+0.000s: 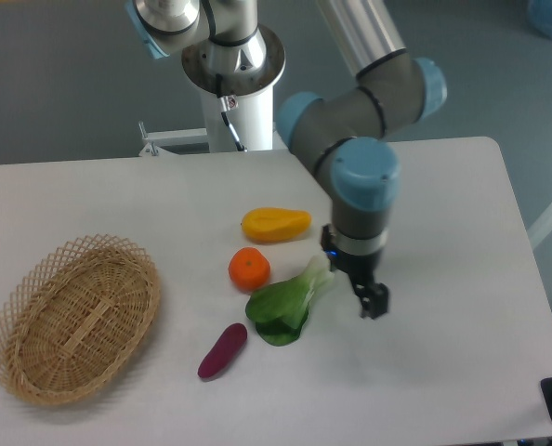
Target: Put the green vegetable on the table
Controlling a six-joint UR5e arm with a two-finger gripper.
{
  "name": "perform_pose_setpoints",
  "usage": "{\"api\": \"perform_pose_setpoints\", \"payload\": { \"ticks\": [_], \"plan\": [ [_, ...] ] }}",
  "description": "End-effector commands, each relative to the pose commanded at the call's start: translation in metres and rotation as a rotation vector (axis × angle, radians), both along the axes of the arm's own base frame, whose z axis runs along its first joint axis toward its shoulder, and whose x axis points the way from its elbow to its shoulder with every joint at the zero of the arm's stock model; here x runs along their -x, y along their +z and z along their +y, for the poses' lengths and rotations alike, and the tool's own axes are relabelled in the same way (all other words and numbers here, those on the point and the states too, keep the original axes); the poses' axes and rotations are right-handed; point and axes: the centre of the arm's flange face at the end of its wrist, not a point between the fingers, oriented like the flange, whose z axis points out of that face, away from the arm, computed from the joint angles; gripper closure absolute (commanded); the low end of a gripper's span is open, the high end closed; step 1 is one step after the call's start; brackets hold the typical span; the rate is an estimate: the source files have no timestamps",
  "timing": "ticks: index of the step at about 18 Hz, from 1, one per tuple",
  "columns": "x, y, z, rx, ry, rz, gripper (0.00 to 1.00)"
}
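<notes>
Centrally, the vegetable point(288, 297) lay flat on the table point(443, 372), its pale stem end pointing toward the upper right and its dark green leaves spreading toward the lower left. Nothing gripped it. The claw point(373, 302) stood just right of the stem end, apart from the vegetable, with its dark fingers pointing down and slightly to the right, close above the table surface. Whether the fingers were spread or pressed together could not be told at this angle, though no object was seen between them.

The arm point(360, 177) descended from the top centre of the frame, bent through grey links with blue joint caps, and ended in a blue-capped wrist directly above the claw. Its base column point(231, 65) rose at the far edge of the table, upper centre.

An orange point(249, 268) sat just left of the vegetable, close to the leaves. A yellow fruit point(275, 224), elongated and lying on its side, rested above the orange, apart from both. A purple piece point(222, 350) lay tilted below and to the left of the leaves, near them without touching. A wicker basket point(72, 316) occupied the left of the frame, well apart from the other items, with nothing visible inside it.
</notes>
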Motion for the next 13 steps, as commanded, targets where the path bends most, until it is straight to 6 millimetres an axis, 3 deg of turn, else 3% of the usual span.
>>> {"api": "perform_pose_setpoints", "payload": {
  "ticks": [5,13],
  "plan": [
    [0.039,0.011,0.012,0.004,0.036,-0.014,0.0],
    [0.1,0.025,0.005,0.008,0.112,-0.02,0.0]
  ]
}}
